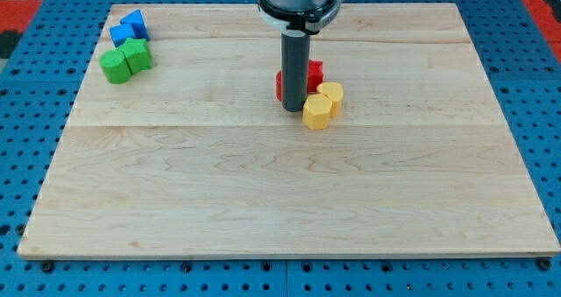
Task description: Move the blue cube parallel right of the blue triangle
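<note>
Nearest me, the yellow block (323,105) sits just at 3 o'clock of my tip (294,110), red block (308,74) behind. No fingers here, only the rod. Blue blocks (130,27) lie far off at 10 o'clock on the surface (280,192), beside the green blocks (124,61); cube and triangle indistinguishable.
</note>
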You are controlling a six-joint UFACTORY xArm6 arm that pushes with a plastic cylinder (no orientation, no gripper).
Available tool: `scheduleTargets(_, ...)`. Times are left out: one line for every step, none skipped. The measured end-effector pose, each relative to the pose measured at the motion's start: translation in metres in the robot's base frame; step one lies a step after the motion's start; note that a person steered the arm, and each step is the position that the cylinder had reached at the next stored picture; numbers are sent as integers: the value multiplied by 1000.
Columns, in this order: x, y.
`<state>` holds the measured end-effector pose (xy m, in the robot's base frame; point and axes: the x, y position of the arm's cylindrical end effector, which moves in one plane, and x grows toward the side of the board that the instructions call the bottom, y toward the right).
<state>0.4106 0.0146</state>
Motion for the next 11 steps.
scheduleTargets(0, 0)
scheduleTargets(0, 1)
scheduleTargets(1, -63)
scheduleTargets(1, -154)
scheduleTargets(0, -185)
scheduleTargets(8, -222)
scheduleTargets(17, -294)
scheduleTargets(16, -318)
scheduleTargets(15, -320)
scheduleTargets(-3, -309)
scheduleTargets(-29, -306)
